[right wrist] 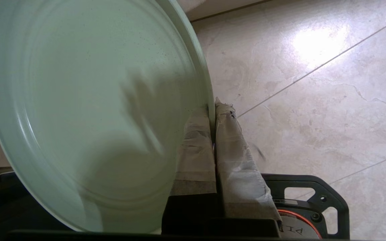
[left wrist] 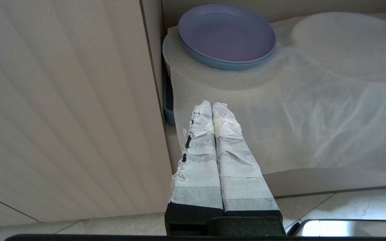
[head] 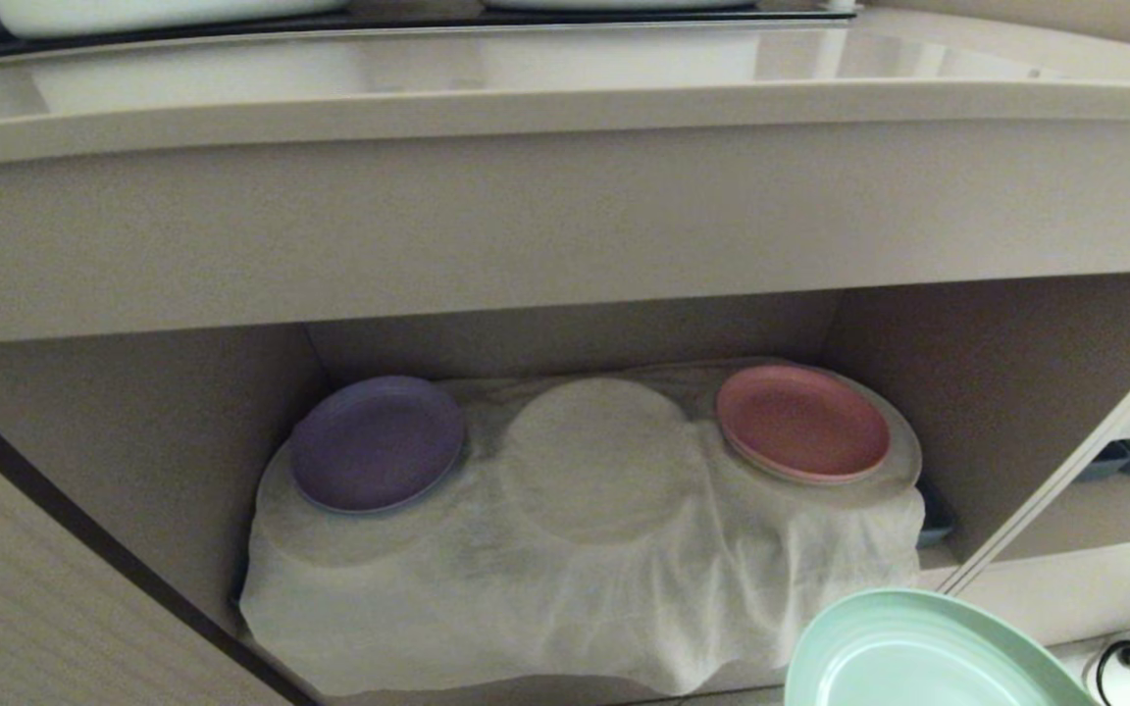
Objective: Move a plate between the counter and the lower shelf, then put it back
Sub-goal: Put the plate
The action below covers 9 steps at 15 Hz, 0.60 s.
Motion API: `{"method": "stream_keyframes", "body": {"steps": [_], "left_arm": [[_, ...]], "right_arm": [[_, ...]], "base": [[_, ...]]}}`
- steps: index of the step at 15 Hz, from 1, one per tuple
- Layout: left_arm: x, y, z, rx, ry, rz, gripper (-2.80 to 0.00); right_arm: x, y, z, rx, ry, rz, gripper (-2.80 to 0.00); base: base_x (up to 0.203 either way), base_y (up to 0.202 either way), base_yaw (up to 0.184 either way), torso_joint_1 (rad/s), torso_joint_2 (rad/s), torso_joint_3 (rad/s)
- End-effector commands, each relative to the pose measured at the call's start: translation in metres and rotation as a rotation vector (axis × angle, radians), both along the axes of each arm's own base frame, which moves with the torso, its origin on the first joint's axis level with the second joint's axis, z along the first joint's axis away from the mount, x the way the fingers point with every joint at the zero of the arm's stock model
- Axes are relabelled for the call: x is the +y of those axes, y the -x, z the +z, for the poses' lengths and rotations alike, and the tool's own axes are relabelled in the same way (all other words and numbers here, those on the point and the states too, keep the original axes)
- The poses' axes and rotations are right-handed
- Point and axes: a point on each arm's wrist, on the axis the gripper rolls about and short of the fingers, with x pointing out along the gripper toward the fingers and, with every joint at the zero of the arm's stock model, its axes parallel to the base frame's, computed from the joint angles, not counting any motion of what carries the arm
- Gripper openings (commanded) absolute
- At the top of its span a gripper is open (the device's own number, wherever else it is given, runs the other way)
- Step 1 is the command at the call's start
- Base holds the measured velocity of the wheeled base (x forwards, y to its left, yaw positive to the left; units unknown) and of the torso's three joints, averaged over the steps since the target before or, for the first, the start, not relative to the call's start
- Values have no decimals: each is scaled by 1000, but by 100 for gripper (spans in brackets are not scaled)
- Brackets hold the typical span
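Observation:
The mint-green plate (head: pixel 918 652) shows at the bottom right of the head view, in front of and below the lower shelf (head: pixel 918 343). In the right wrist view the plate (right wrist: pixel 89 110) fills most of the picture, and my right gripper (right wrist: pixel 212 108) is shut on its rim, one taped finger on each side, above the tiled floor. The shelf's white cloth (head: pixel 585 559) has an uncovered round hump (head: pixel 599 456) in the middle. The counter (head: pixel 526 98) runs above. My left gripper (left wrist: pixel 212 105) is shut and holds nothing, low in front of the shelf's left end.
A purple plate (head: pixel 376 443) lies on the cloth's left hump and a pink plate (head: pixel 802 422) on the right one. Beige side walls (head: pixel 957 392) close in the recess. A ribbed cabinet front (left wrist: pixel 62 110) stands beside the left gripper. The robot's base (right wrist: pixel 310 201) shows over the floor.

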Motion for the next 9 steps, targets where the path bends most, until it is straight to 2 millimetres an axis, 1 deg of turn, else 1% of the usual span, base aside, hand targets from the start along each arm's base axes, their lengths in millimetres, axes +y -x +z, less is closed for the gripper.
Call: {"method": "stream_keyframes", "body": {"steps": [1,9], "left_arm": [[0,0,0,0,0,0,-280],[0,0,0,0,1,0,-280]], "right_arm": [[0,1,0,-5,-8,-5,-280],[-1,7,-2,26,-16,-12,-280]], "base": [[0,0,0,0,0,0],[0,0,0,0,0,0]]}}
